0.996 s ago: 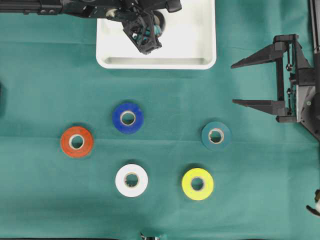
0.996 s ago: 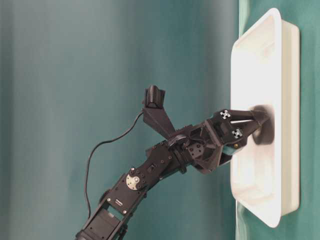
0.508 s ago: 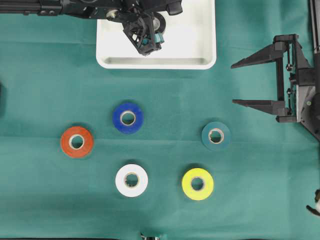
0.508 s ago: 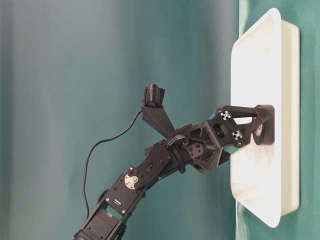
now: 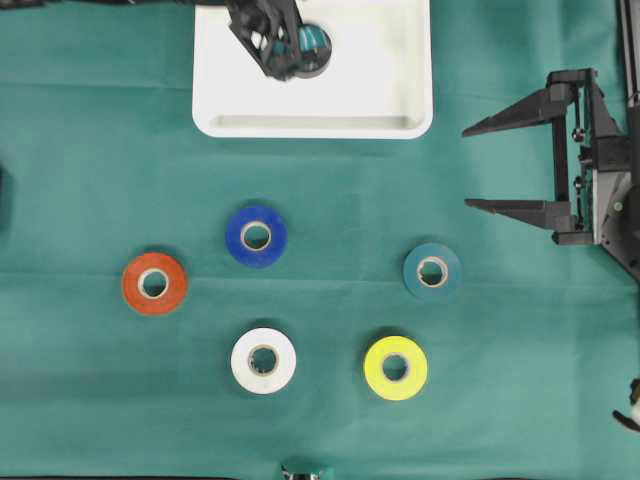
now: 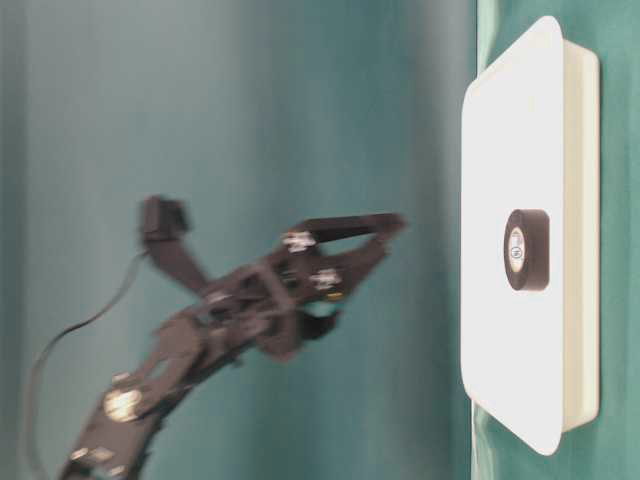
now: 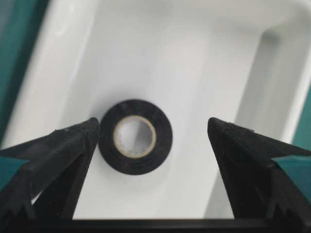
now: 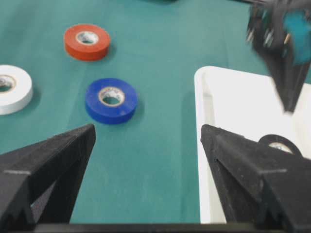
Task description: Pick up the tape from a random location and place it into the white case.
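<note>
A black tape (image 7: 137, 155) roll lies flat inside the white case (image 5: 380, 90), left of its middle, also seen from table level as the tape (image 6: 526, 250) on the case floor (image 6: 510, 130). My left gripper (image 7: 153, 128) is open and raised off the case, with the roll below and nearer its left finger, touching nothing. The table-level view shows the left gripper (image 6: 385, 240) well clear of the tray. My right gripper (image 5: 467, 168) stands open and empty at the right of the table, away from the case.
On the green cloth lie a blue roll (image 5: 256, 236), an orange-red roll (image 5: 154, 283), a white roll (image 5: 263, 360), a yellow roll (image 5: 395, 368) and a dark teal roll (image 5: 432, 271). The case sits at the back edge.
My left gripper opened, let go of the black tape on the case floor and drew back up away from it. The right arm has not moved.
</note>
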Available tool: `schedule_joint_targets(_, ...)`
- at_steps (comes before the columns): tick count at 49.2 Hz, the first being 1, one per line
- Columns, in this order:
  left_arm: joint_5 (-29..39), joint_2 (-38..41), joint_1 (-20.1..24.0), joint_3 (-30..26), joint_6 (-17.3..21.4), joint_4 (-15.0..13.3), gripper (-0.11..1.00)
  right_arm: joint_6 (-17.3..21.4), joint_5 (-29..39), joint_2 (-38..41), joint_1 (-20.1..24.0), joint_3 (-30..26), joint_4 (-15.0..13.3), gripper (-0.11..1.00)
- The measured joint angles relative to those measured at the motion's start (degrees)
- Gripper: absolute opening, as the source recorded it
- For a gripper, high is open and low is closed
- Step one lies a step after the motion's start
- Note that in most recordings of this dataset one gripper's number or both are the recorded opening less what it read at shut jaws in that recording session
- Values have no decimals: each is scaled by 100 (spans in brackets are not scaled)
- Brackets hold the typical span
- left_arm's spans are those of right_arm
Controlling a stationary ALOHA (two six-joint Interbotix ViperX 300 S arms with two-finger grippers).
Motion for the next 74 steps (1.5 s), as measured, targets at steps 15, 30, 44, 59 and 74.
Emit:
schedule_joint_targets(15,896,-475,-62,-369,-9,0,98,-9,0,0,0,0,0,89)
schedule_joint_targets(30,1011,-1055,-158,-457,0,9,98,-9,0,0,0,0,0,89)
schedule_joint_targets(44,1072,-1187,-158,-396,0,0,98,-9,-9,0,0,0,0,89)
schedule_joint_targets(59,1081,-1195,-158,-360,0,0,98,-9,-9,0,0,0,0,89)
schedule_joint_targets(74,1116,-1187,-343,-360,0,0,98,-9,0,0,0,0,0,89)
